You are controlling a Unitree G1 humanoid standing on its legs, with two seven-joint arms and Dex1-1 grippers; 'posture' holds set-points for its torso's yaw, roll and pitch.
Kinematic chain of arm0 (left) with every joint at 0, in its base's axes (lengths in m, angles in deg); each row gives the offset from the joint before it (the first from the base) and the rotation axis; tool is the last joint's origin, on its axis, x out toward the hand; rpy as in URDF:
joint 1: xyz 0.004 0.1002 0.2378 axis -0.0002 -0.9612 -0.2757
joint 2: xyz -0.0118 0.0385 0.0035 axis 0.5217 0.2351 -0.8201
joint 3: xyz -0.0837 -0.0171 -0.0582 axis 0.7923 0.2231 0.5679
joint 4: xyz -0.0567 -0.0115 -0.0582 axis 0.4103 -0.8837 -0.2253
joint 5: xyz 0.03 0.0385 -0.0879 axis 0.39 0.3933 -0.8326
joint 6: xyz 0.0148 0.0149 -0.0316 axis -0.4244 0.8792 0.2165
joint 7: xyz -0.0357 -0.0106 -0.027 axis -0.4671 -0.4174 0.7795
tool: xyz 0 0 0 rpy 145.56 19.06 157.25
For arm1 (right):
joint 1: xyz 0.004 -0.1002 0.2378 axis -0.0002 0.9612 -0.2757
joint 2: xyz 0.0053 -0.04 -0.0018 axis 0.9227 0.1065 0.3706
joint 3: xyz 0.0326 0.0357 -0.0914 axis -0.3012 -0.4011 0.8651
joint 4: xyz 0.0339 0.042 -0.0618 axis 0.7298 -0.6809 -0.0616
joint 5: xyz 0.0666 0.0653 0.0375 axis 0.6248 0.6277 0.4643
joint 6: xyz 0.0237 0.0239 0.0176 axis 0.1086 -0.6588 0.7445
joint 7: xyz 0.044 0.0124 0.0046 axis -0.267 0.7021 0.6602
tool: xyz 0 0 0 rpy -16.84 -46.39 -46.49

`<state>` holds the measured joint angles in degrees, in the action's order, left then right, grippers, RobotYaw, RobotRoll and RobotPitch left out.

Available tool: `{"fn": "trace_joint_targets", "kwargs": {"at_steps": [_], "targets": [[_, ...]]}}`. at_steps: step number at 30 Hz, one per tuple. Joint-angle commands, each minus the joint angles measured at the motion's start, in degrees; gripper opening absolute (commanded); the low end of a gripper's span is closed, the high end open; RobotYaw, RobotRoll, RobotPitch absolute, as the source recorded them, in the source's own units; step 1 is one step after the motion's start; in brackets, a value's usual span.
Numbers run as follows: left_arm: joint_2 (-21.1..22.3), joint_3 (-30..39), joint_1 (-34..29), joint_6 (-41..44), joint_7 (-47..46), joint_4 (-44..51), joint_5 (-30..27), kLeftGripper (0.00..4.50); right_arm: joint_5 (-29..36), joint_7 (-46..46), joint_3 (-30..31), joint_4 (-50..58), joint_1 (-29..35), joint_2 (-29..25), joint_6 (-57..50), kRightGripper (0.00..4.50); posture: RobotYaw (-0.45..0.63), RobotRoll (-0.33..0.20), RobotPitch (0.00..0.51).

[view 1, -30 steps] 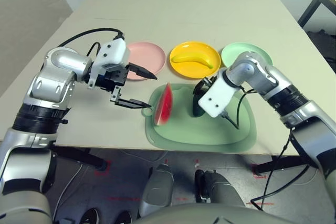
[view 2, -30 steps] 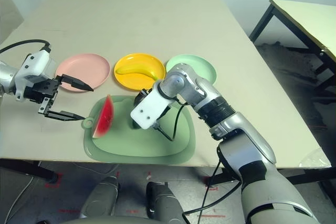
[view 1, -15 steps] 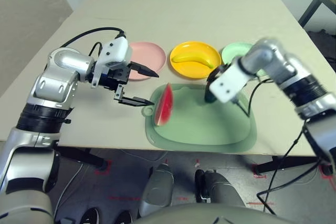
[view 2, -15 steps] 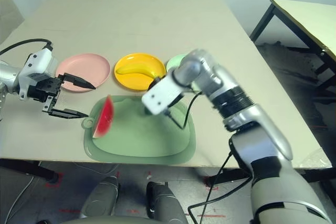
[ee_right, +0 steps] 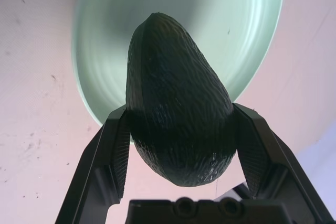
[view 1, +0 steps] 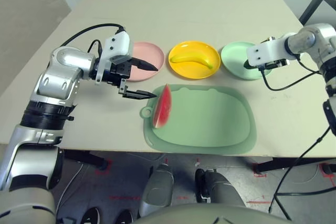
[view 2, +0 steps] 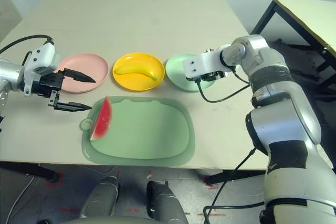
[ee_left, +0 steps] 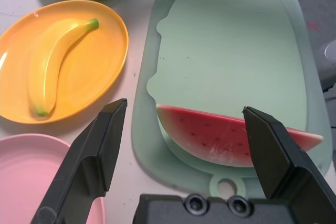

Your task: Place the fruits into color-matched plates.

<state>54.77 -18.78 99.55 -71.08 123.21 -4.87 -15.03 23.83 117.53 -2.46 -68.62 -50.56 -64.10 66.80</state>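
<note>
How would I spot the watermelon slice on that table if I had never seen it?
Find the big pale green mat at the table's near edge, in front of three round plates. The watermelon slice stands at the mat's left end, near the left tool. It is the only red piece, with a green rind.

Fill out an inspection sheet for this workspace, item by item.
Surface: beige table, light-green cutting mat at its near edge.
Job's things: yellow toy banana in yellow plate; red watermelon wedge upright on mat; pink plate empty; dark green avocado held over mint-green plate.
Clutter: nothing seen.
Grippers: left tool open beside wedge; right tool gripping avocado.
Cables: black cable hanging off right arm.
Surroundings: second table at right.
</note>
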Motion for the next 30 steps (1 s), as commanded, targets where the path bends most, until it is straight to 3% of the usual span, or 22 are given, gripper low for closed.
{"fn": "trace_joint_targets", "kwargs": {"at_steps": [1, 7, 11, 20, 23, 26, 30], "targets": [[0.4, -0.1, 0.4, -0.3, 0.5, 0.0, 0.6, 4.5, -1.6, -3.5, 0.5, -2.0, 0.7, 0.8, -0.3, 3.16, 0.23, 0.0, 0.123], [0.9, 0.4, 0.0, -0.1, 0.5, 0.5, 0.6, 4.5, -2.5, -6.5, 0.3, -3.2, 0.8, 1.7, -0.8, 3.16, 0.23, 0.0, 0.123], [1.1, 0.4, 0.1, -0.3, 0.4, 0.4, 0.6, 4.5, -2.4, -6.5, 0.1, -3.4, 1.0, 2.0, -0.5, 4.45, 0.24, 0.0, 0.12], [0.5, -0.2, 1.4, -1.6, 1.1, -0.7, 1.1, 4.5, -0.7, -4.0, -1.2, -2.5, 0.5, 1.2, 0.5, 4.45, 0.23, 0.0, 0.124], [0.6, -0.7, 2.5, -3.7, 2.5, -1.8, 1.6, 4.5, 3.8, 2.3, -4.2, -0.5, 0.4, 1.0, 0.6, 4.45, 0.23, 0.0, 0.128], [0.8, -1.7, 5.0, -8.0, 5.1, -4.8, 3.2, 4.5, 13.0, 14.5, -9.8, 6.3, 2.8, 0.5, -2.8, 4.45, 0.23, 0.0, 0.134], [1.5, -5.8, 10.2, -15.4, 7.6, -10.0, 3.4, 4.5, 30.7, 30.6, -18.0, 35.4, 16.2, -1.8, -26.1, 4.45, 0.21, 0.0, 0.141]]}}
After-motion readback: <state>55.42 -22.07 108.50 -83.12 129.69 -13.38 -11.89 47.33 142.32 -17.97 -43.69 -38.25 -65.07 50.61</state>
